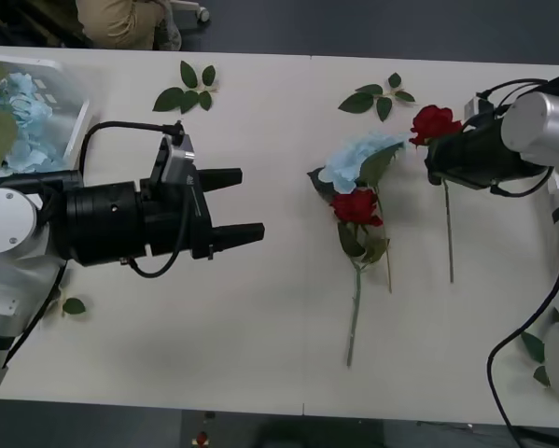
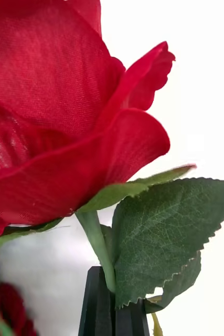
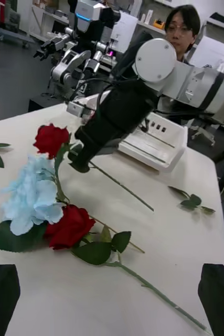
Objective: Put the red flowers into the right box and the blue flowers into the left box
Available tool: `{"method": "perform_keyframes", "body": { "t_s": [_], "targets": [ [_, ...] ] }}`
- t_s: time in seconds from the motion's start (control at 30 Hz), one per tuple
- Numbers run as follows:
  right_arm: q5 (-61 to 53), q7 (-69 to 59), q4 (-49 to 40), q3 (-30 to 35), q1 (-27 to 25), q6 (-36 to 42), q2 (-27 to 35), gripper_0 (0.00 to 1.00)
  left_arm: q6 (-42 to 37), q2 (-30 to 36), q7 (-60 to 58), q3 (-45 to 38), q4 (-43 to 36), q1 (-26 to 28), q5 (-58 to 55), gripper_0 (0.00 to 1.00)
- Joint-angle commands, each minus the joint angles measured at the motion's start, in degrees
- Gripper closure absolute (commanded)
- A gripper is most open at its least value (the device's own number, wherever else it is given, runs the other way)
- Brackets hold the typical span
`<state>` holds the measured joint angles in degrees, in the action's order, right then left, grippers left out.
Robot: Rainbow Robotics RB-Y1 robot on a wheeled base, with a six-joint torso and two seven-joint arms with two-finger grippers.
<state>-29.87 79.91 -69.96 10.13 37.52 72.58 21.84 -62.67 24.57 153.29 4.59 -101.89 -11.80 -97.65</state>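
— While I watch the front view, tell me what you make of the right arm.
— I see the right gripper (image 1: 435, 159) at the right side of the table (image 1: 260, 336), its fingers closed on the stem of a red rose (image 1: 433, 121) just under the bloom; the stem runs toward the near edge. The left gripper (image 1: 249, 203) hovers left of centre, jaws well apart, holding nothing.
— And the rest of the flowers?
— A second red rose (image 1: 356, 205) lies mid-table, touching a blue flower (image 1: 356, 157) just beyond it. More blue blooms (image 1: 20, 112) sit in the left box (image 1: 72, 98) at the far left corner. Loose leaf sprigs (image 1: 186, 89) lie along the far side.
— Right wrist view?
— I see the black fingers (image 2: 112, 310) pinched shut on the thin green stem (image 2: 97, 241), the held bloom right above them.
— Left wrist view?
— My own fingertips (image 3: 1, 291) stand wide at the corners. Across the table the right arm grips its rose; beyond it lies a white tray (image 3: 153, 147), I judge the right box.
— Handling?
— I judge these light and floppy: fabric petals crush, so I take the stem close under the head, where it swings least.
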Motion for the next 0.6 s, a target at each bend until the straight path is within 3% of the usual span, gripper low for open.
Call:
{"method": "perform_keyframes", "body": {
  "t_s": [0.03, 0.33, 0.6],
  "targets": [
    [-3.44, 4.2, -4.4, 2.35, 1.6, 3.36, 3.64, 1.0, 0.45, 2.85, 1.71, 0.16, -1.65, 0.11, -4.66, 0.0],
    [-7.48, 6.13, -16.62, 5.95, -2.97, 10.74, 8.57, 1.0, 1.15, 2.67, 1.71, -0.46, -1.65, -0.51, -7.12, 0.0],
    [-8.27, 7.1, -27.16, 6.04, -8.42, 12.85, 17.0, 1.0, 1.41, 2.67, 1.71, -0.54, -1.47, -0.51, -7.12, 0.0]
  ]
}}
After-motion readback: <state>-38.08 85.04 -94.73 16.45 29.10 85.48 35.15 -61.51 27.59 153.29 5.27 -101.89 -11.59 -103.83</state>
